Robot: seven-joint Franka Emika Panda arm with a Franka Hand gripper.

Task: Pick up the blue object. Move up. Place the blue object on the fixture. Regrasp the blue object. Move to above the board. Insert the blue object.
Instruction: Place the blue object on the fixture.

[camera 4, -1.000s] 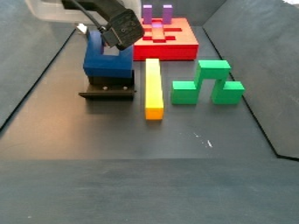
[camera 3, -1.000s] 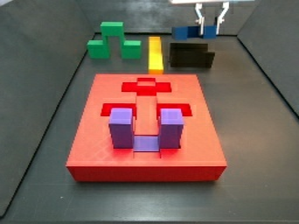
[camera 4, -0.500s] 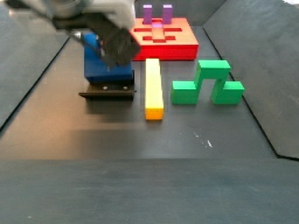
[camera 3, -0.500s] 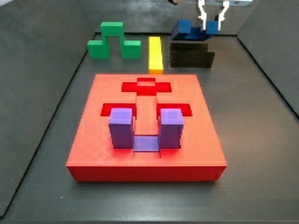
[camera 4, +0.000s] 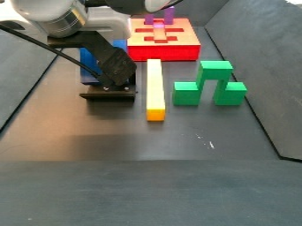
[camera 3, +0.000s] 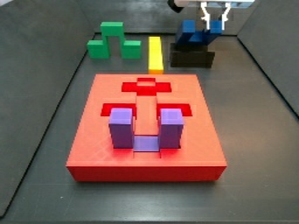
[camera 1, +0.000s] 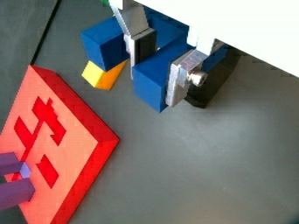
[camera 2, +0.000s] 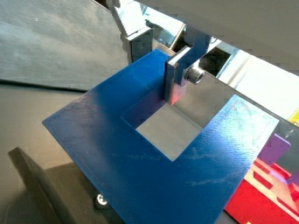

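Blue object is held above the fixture, one prong caught between the fingers of the pincer. The red board lies well apart from the pincer, holding the purple block. The pincer looks clamped on that prong, though the pad contact is hard to judge. A yellow bar lies on the bench just beside the pincer.

matt plastic blue object just above the black fixture, between the gripper's silver metal fingers.
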